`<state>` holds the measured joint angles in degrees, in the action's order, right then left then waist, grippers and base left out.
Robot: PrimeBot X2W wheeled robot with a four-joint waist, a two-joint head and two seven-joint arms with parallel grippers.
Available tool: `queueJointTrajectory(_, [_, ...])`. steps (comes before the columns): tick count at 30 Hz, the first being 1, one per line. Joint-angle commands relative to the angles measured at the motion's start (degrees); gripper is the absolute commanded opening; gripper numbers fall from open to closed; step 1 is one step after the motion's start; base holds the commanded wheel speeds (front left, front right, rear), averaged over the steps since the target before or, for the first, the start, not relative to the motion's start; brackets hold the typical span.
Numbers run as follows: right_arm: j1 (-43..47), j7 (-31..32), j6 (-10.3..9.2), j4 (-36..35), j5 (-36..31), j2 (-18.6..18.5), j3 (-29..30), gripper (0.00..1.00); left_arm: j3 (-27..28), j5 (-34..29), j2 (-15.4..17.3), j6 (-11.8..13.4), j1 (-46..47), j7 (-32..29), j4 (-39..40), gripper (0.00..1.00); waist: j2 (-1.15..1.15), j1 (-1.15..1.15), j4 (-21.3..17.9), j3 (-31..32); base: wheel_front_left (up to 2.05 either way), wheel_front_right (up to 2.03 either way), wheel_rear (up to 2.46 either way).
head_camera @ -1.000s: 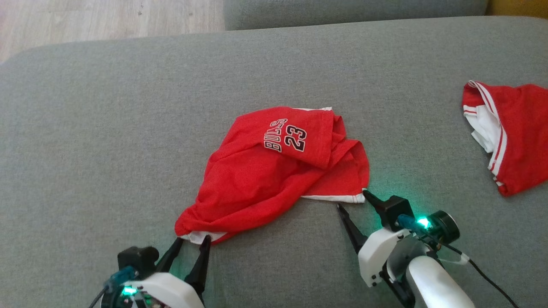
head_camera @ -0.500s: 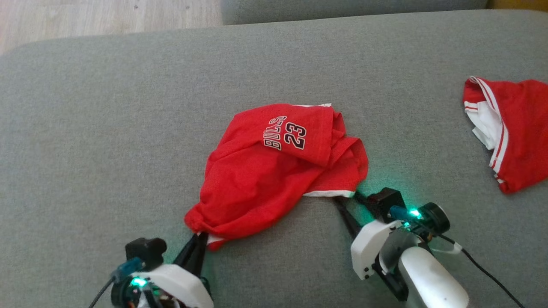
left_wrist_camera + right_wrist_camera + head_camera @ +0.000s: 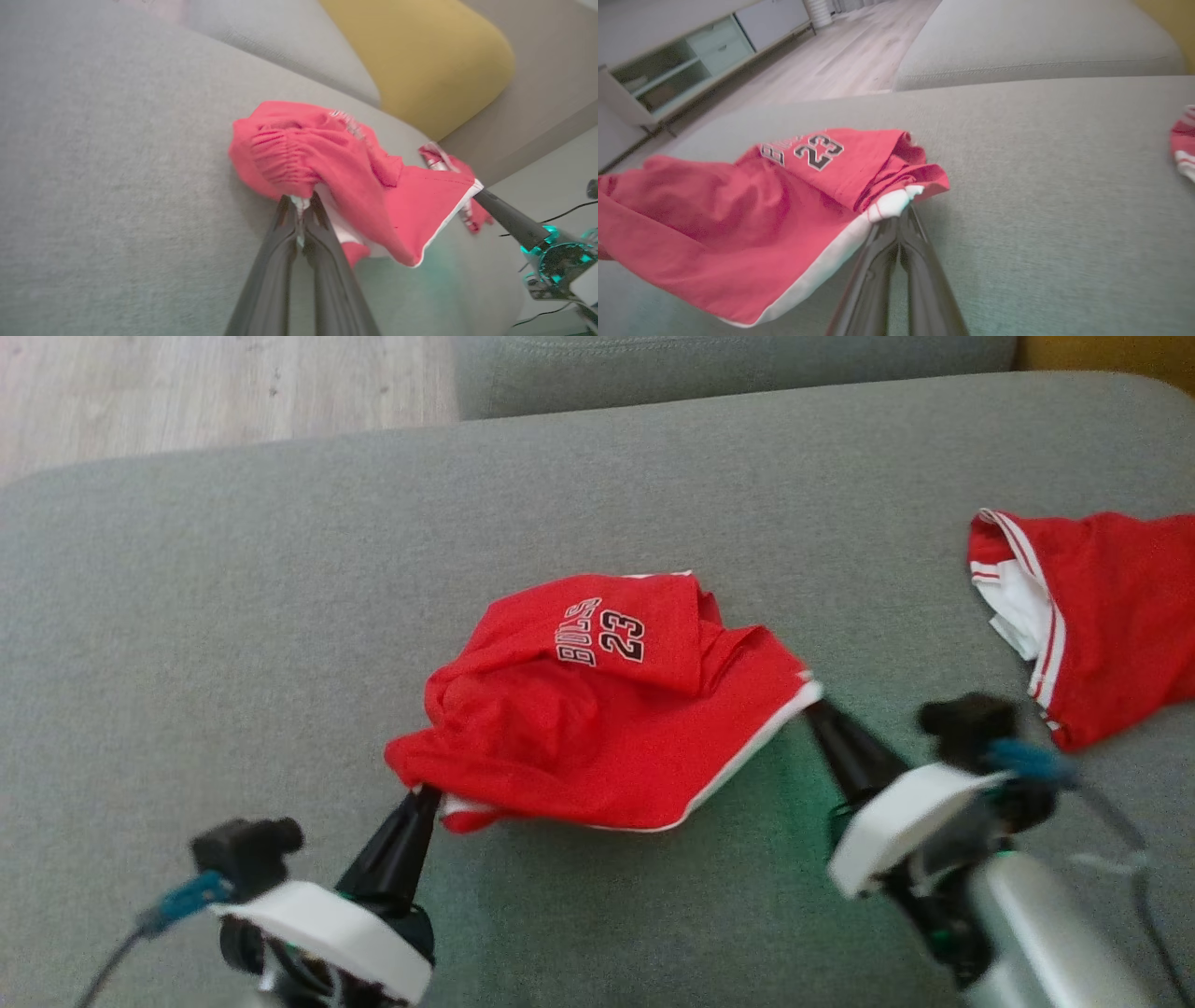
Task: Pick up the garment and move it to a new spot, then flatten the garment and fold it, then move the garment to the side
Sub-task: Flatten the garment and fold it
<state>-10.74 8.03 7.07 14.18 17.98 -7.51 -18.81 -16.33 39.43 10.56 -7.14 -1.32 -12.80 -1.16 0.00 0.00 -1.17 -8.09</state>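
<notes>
Since the red Bulls 23 shorts [image 3: 597, 737] look like thin jersey knit, they should handle light, limp and non-fragile: no stiffness, sagging between holds, crumpling wherever unsupported. Probably a little slick, so pinches want doubled seams, not single-layer cloth. Best holds, judged: the gathered elastic waistband and the white-trimmed leg hem. Both are taken. Left gripper [image 3: 417, 800], fingers pressed together, pinches the white-lined edge by the gathered waistband at the heap's lower-left end. Right gripper [image 3: 814, 707], fingers likewise pressed together, pinches the white hem corner at the right end. Shorts sit centre frame in the head view, bunched; near edge looks partly raised off the grey sofa seat [image 3: 205, 616], rear part seems to rest on it. Long axis runs lower left to mid right, gripper to gripper; white hem follows the lower-right edge. Print lies on the upper fold, rotated, roughly a quarter turn. Second red garment [image 3: 1102, 607] lies well apart at the right edge. Wood floor [image 3: 187, 383] upper left.
</notes>
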Motion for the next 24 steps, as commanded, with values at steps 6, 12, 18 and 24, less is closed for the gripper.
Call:
queueJointTrajectory(6, [6.67, 12.56, 0.42, -27.67, 15.22, -6.53, 7.56, 0.00, 5.23, 12.49, 4.63, 0.31, -1.40, -9.02, 23.95, 0.00, 0.00, 0.00, -1.99, 1.76, 0.00, 0.00, 0.00])
queueJointTrajectory(12, [9.75, 22.19, 0.42, -45.59, 22.69, -7.06, 17.24, 0.00, 6.88, 19.97, 5.15, 3.90, 0.39, -14.78, 39.47, 0.00, 0.00, 0.00, -3.70, 1.86, 0.00, 0.00, 0.00])
queueJointTrajectory(18, [6.74, 29.43, 0.42, -55.84, 26.45, -4.60, 25.74, 0.00, 8.60, 23.73, 4.70, 8.60, 7.80, -18.48, 48.22, 0.00, 0.00, 0.00, -5.06, 0.86, 0.00, 0.00, 0.00])
queueJointTrajectory(24, [-2.57, 33.66, 0.42, -53.66, 25.09, -3.30, 29.66, 0.00, 10.45, 23.25, 6.13, 11.39, 21.70, -21.83, 44.41, 0.00, 0.00, 0.00, -5.82, -2.89, 0.00, 0.00, 0.00])
